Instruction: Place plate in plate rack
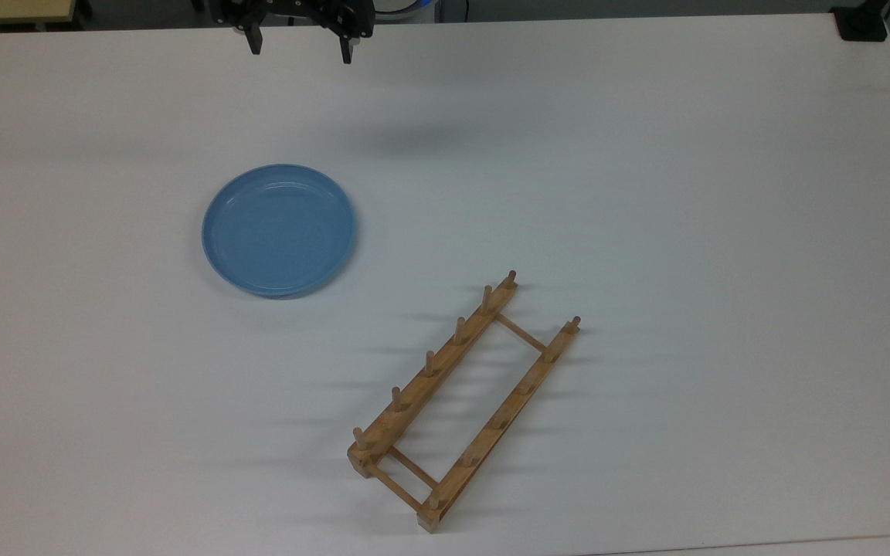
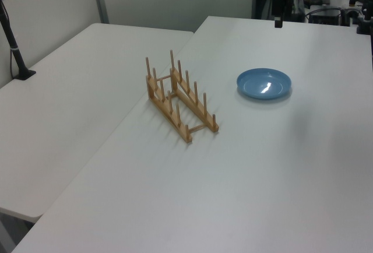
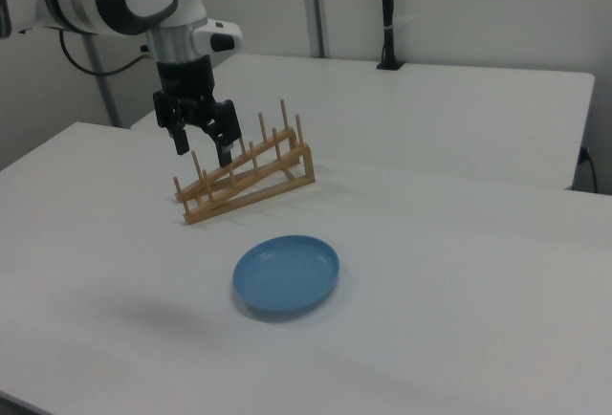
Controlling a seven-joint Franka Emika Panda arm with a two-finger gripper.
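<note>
The light-blue plate [image 1: 278, 229] lies flat on the white table, left of centre in the top view; it also shows as the plate [image 2: 263, 84] and the plate [image 3: 286, 274]. The wooden plate rack [image 1: 463, 400] stands empty at an angle toward the front, with upright pegs on both rails, seen too as the rack [image 2: 179, 103] and the rack [image 3: 245, 174]. My gripper [image 1: 300, 48] hangs high above the table's far edge, beyond the plate, open with nothing between its fingers. In the right view the gripper [image 3: 202, 152] is well above the table.
A black post base [image 1: 862, 25] sits at the table's far right corner in the top view. A second white table [image 2: 76, 84] adjoins behind the rack, with a black stand [image 2: 17, 60] on it.
</note>
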